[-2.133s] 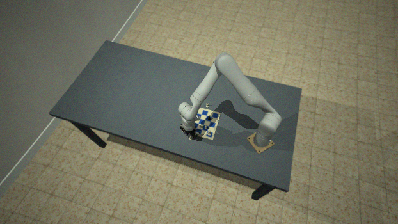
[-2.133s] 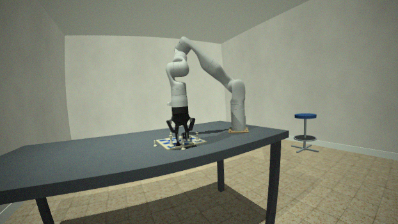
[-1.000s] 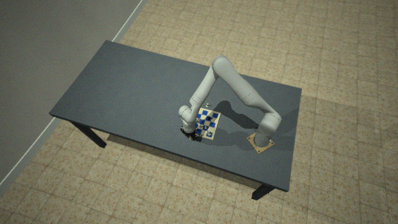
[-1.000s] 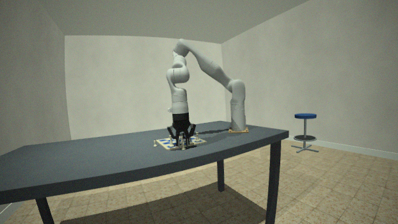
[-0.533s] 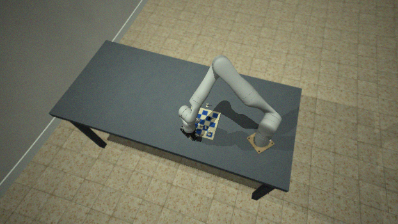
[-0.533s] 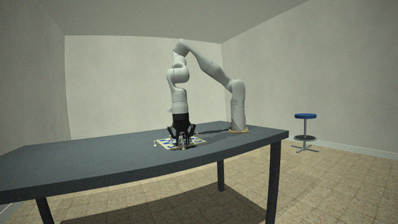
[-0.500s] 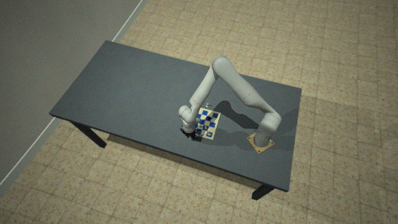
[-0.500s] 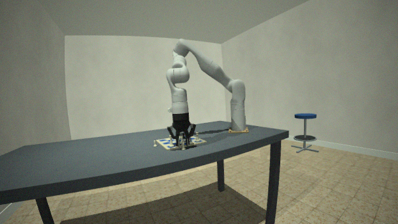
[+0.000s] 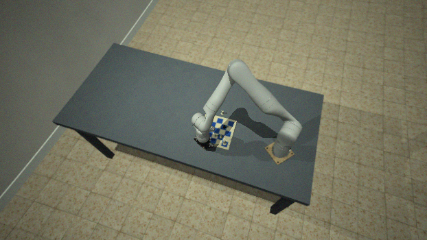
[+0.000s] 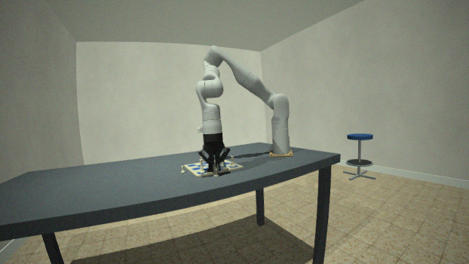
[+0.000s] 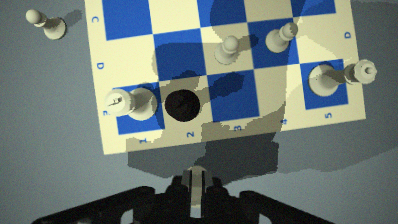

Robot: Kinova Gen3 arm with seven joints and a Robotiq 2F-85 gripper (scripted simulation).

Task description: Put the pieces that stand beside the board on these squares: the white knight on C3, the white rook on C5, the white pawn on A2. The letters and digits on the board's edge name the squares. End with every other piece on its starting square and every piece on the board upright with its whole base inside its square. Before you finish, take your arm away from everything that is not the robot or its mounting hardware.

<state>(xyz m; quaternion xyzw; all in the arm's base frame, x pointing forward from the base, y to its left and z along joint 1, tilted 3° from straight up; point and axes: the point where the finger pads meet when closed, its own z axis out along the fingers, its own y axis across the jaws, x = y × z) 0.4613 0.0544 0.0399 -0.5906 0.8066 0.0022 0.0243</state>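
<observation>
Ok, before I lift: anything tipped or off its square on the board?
Nothing stands out. The white pieces and the black piece on the board look upright inside their squares; their slant is only the wrist camera's angle. The claw is shut on a white piece beside the board.

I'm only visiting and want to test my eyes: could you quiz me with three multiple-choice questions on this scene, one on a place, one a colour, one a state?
1. Where is the black piece? A on the board, by the digit 2; B on the table; C on the floor.
2. The stool's seat is: A red; B blue; C white.
3. The gripper is: A wide open; B closed on a white piece; C out of sight.
Answers: 1 A, it stands above the 2; 2 B, seat plainly blue; 3 B, fingers pinch the piece.
</observation>
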